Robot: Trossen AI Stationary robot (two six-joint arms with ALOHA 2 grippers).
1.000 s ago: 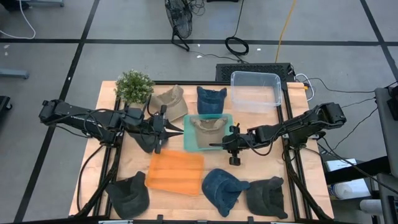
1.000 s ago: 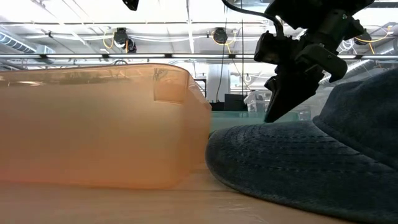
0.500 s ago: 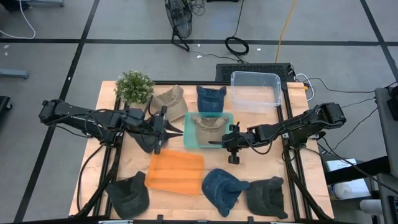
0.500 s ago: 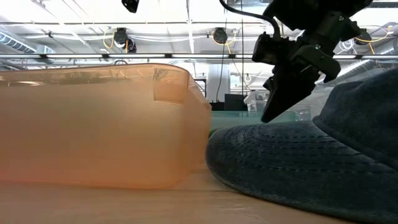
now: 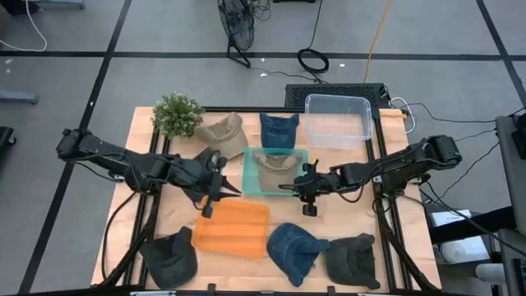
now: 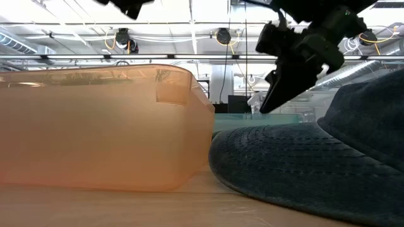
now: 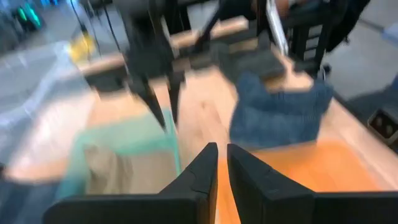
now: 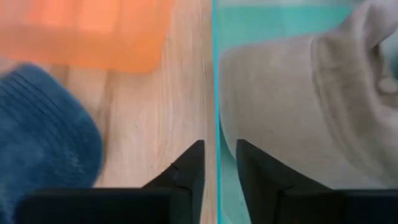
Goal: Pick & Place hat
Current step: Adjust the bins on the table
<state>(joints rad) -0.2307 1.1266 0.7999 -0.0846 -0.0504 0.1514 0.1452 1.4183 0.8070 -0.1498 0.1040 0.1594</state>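
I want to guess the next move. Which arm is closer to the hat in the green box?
Probably the right. Its end effector sits at the green box's rim, fingers either side of the wall, beside the tan hat. The left end effector is just outside the opposite wall.

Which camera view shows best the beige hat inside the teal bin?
The high view: the whole beige hat shows inside the teal bin. The right wrist view shows only part of it, close up, behind the bin's wall. The left wrist view shows it blurred. The low view does not show it.

Two slim black jointed arms — trailing dark cables — each ending in tapered black fingers [image 8: 186, 165].
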